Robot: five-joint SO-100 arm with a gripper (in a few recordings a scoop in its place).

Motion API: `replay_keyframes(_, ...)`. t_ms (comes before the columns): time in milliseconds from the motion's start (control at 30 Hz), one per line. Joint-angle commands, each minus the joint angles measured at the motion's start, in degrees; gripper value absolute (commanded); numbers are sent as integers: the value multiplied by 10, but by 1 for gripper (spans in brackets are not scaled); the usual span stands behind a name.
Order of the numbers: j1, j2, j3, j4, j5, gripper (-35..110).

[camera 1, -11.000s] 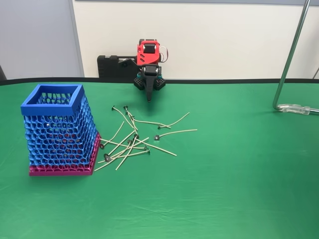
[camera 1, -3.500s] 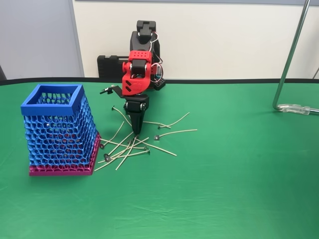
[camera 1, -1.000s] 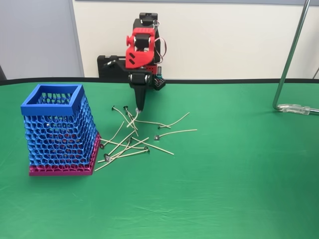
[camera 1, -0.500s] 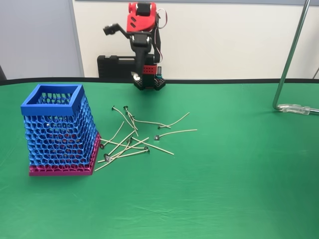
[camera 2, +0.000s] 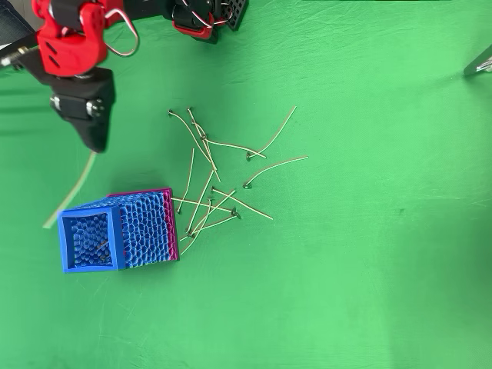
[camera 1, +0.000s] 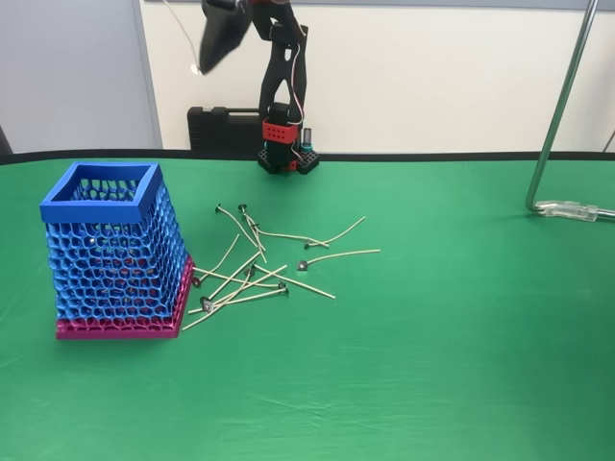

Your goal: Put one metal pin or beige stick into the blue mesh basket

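Nearest the camera in the fixed view, bare green worktop (camera 1: 404, 384) is seen. At about nine o'clock from the frame's centre the blue mesh basket (camera 1: 113, 252) is stood upright on its magenta base, and in the overhead view (camera 2: 119, 229) its open mouth is seen with thin sticks already lying inside. Just beside it, toward three o'clock, a loose pile of beige sticks (camera 1: 255, 269) is spread flat on the cloth, several crossed over one another, some tipped with small metal discs; the pile is seen again from above (camera 2: 219, 173).

Farther back and high up, the gripper (camera 1: 216, 38) is raised well clear of the worktop. From above, the gripper (camera 2: 94, 142) is pointed toward six o'clock, and one beige stick (camera 2: 71, 192) is clamped at its tip, trailing down toward seven o'clock past the basket's far left corner. At two o'clock by the rear edge, a metal stand (camera 1: 562, 115) is planted.
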Motion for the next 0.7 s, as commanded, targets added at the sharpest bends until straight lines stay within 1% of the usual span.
replay_keyframes(0,22,-43,-88,3,-7,0)
replay_keyframes(267,54,-185,-228,4,-3,0)
replay_keyframes(533,50,-338,-339,3,-4,0)
replay_keyframes(667,50,-393,-380,-15,-8,0)
